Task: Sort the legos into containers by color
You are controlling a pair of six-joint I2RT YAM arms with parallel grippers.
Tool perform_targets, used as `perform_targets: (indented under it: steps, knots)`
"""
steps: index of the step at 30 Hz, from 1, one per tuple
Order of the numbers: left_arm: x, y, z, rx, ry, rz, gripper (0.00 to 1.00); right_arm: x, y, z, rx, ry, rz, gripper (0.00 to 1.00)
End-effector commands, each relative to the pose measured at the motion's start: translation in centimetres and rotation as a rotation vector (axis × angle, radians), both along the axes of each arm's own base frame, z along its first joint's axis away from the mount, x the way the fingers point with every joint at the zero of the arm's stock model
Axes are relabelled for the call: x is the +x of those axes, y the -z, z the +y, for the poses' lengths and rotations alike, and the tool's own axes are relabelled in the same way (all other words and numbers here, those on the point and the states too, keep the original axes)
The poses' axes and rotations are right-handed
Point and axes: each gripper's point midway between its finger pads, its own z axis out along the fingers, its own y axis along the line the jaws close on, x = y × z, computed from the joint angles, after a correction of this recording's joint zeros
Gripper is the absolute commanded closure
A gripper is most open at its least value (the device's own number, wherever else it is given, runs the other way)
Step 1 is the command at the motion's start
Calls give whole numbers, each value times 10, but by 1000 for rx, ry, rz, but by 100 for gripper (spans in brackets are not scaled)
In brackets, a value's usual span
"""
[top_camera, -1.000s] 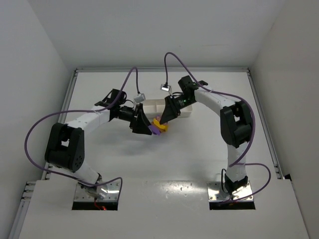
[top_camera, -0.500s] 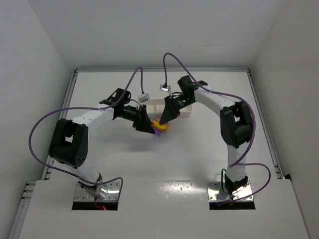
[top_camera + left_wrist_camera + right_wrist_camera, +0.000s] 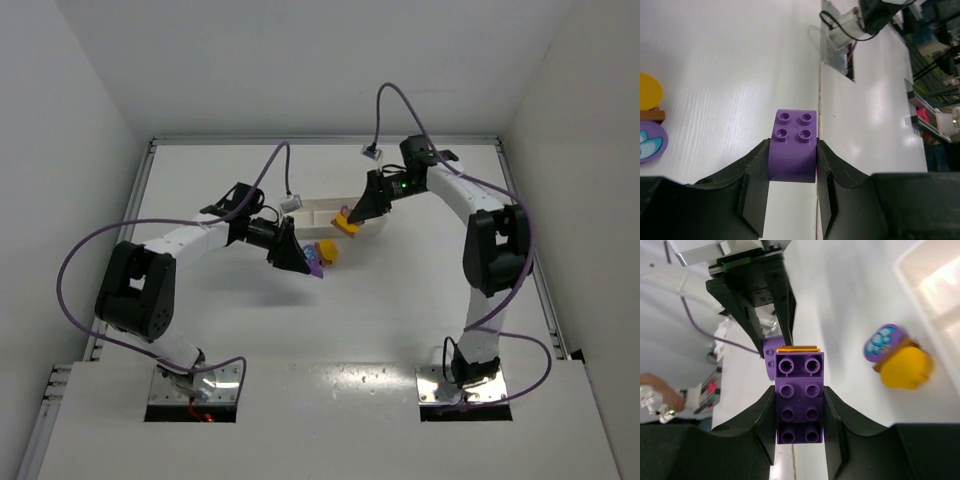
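Right gripper (image 3: pixel 799 412) pulled back to the white tray (image 3: pixel 312 214), clamped on a long purple brick (image 3: pixel 799 382) backed by an orange plate (image 3: pixel 798 347); left gripper (image 3: pixel 792 167) pinches a square purple brick (image 3: pixel 792 142) beside the rounded purple-yellow piece (image 3: pixel 883 346) on the table (image 3: pixel 400 300).

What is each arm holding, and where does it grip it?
The left tool pinches a small purple brick by two opposite sides. The right tool clamps a long purple brick by its long sides.
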Motion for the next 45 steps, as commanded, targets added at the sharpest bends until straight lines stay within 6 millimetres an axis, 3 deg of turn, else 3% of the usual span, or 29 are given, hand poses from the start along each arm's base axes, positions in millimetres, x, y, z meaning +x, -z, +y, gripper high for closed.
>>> perform_targets:
  steps: [1, 3, 4, 5, 6, 9, 12, 15, 22, 29, 33, 36, 37, 39, 40, 42, 45]
  knots:
    - [22, -12, 11, 51, -85, -173, 88, 7, -29, -17, 6, 52, -121, 100]
    - [59, -14, 17, 148, -270, -234, 88, 14, -22, -29, -38, 104, -158, 100]
    - [89, -10, 32, 250, -428, -302, 88, 15, -21, -30, -51, 121, -166, 100]
    - [103, -14, 39, 282, -507, -340, 88, 15, -9, -35, -92, 170, -110, 100]
    - [114, -18, 40, 315, -566, -372, 88, 22, -16, -35, -87, 196, -173, 100]
    - [160, -14, 59, 466, -767, -393, 88, 26, -9, -41, -120, 251, -169, 100]
    - [184, -6, 70, 557, -853, -374, 88, 30, -12, -49, -129, 283, -160, 100]
    - [194, 5, 70, 601, -877, -362, 88, 32, -12, -52, -130, 292, -160, 100]
    - [209, 32, 67, 669, -881, -324, 77, 30, -9, -56, -133, 302, -150, 100]
    - [207, 37, 58, 666, -847, -307, 37, 31, -8, -59, -122, 302, -138, 100]
    - [202, 28, 50, 618, -812, -303, 27, 31, -11, -57, -105, 293, -127, 100]
    - [192, 10, 39, 483, -729, -295, 27, 24, -17, -52, -44, 261, -100, 100]
    - [168, -11, 15, 315, -571, -259, 28, 23, -22, -50, -22, 254, -89, 100]
    - [135, -22, -4, 163, -395, -200, 29, 12, -27, -43, 43, 201, -66, 100]
    - [111, -37, -15, 55, -261, -157, 29, 11, -27, -42, 68, 185, -48, 100]
    - [82, -43, -30, -20, -134, -117, 29, 3, -33, -35, 139, 127, 5, 100]
    - [61, -51, -39, -82, -37, -98, 29, 0, -35, -31, 170, 91, 42, 100]
